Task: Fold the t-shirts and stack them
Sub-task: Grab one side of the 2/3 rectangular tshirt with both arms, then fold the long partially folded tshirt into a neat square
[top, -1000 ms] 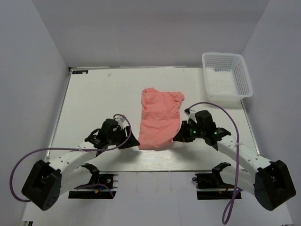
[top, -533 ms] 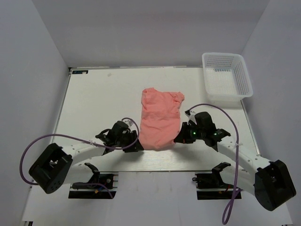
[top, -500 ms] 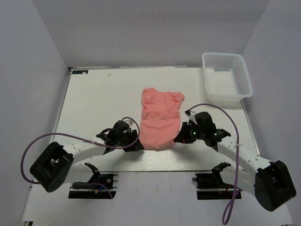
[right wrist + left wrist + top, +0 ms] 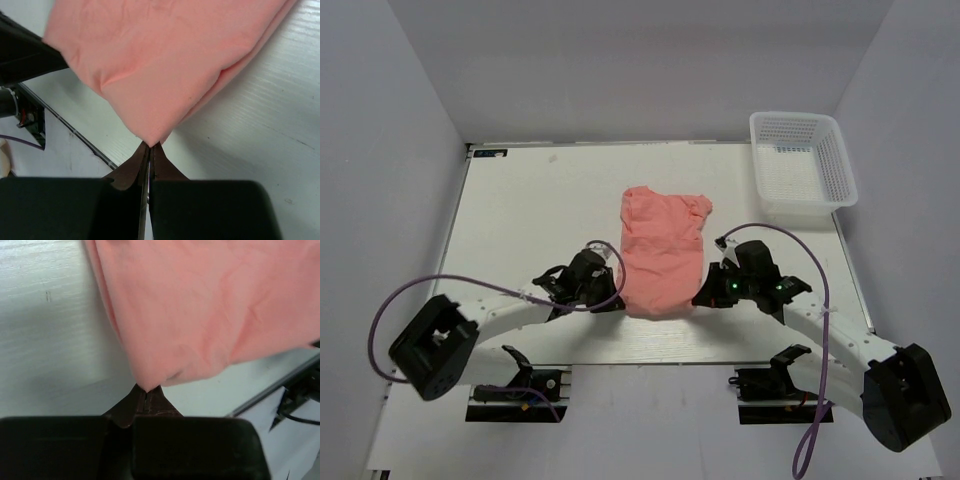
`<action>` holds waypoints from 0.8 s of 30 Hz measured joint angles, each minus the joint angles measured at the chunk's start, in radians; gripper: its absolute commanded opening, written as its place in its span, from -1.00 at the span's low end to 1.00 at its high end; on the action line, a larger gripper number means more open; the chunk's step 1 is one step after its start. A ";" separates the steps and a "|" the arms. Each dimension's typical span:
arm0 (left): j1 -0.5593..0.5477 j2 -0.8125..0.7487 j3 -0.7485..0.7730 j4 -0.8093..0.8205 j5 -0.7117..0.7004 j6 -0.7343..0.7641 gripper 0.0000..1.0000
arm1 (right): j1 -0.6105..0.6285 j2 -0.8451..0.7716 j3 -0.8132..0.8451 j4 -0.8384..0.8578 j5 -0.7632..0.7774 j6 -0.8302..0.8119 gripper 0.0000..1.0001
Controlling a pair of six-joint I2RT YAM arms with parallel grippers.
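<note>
A salmon-pink t-shirt (image 4: 660,250) lies folded lengthwise in the middle of the white table (image 4: 520,210), its narrow end towards the arms. My left gripper (image 4: 618,300) is shut on the shirt's near left corner (image 4: 146,384), the fabric (image 4: 210,305) pinched between the dark fingertips. My right gripper (image 4: 696,296) is shut on the near right corner (image 4: 151,140), where the folded cloth (image 4: 165,60) comes to a point in the jaws. Both corners sit low, close to the table top.
A white plastic mesh basket (image 4: 803,160) stands at the far right corner of the table. The table's front edge (image 4: 650,360) runs just on the near side of both grippers. Purple cables (image 4: 410,300) loop beside each arm.
My left arm has swung in towards the shirt and its gripper has shut on the near left corner. The right gripper stays shut on its corner, shifted slightly nearer.
</note>
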 measured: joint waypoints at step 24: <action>-0.062 -0.386 0.219 -0.298 -0.050 -0.004 -1.00 | 0.004 -0.222 0.188 -0.263 0.072 -0.005 -1.00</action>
